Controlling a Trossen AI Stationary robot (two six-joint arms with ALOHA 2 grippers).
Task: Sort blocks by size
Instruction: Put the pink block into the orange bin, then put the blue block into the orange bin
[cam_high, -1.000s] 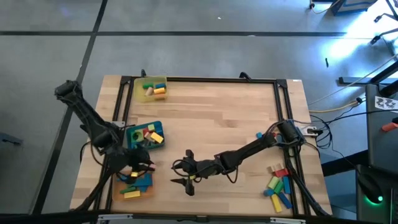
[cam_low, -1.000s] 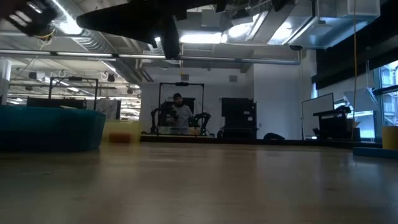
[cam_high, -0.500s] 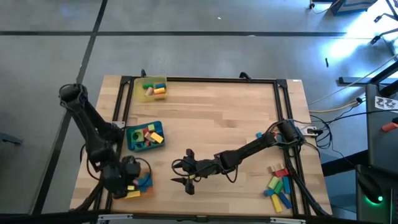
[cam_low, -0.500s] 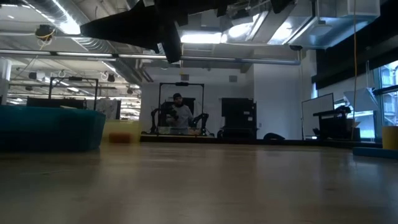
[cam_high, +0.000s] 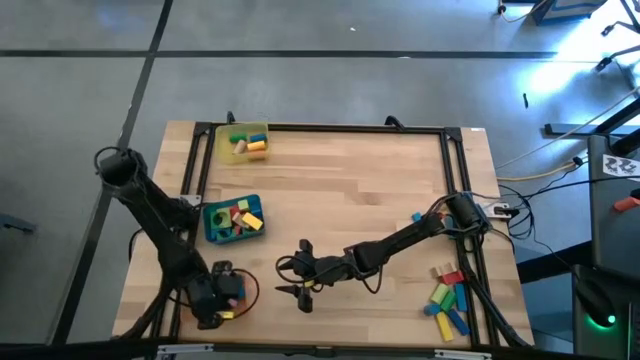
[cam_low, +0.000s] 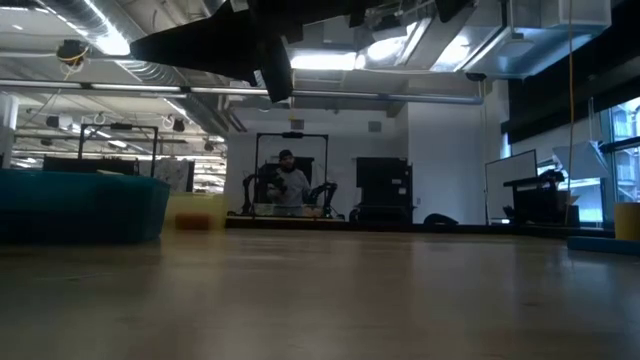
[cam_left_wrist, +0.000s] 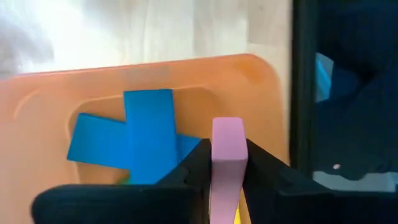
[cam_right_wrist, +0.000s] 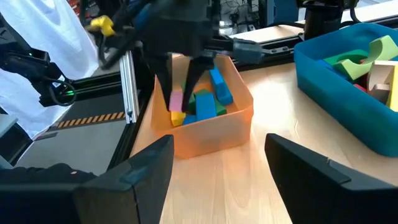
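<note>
The left pincer (cam_left_wrist: 227, 171) hangs over the orange tray (cam_left_wrist: 261, 93) at the desk's (cam_high: 340, 190) near left corner, fingers closed on a pink block (cam_left_wrist: 227, 155), apparently just above the blue blocks (cam_left_wrist: 140, 140) inside. The right pincer (cam_high: 303, 270) rests mid-desk, open and empty. More blocks (cam_high: 447, 298) lie near right.

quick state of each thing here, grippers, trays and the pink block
left gripper: shut on pink block, over orange tray
pink block: held upright
orange tray: holds blue, green, yellow blocks
blue tray: holds blocks
yellow tray: holds blocks
right gripper: open, empty, mid-table
</note>
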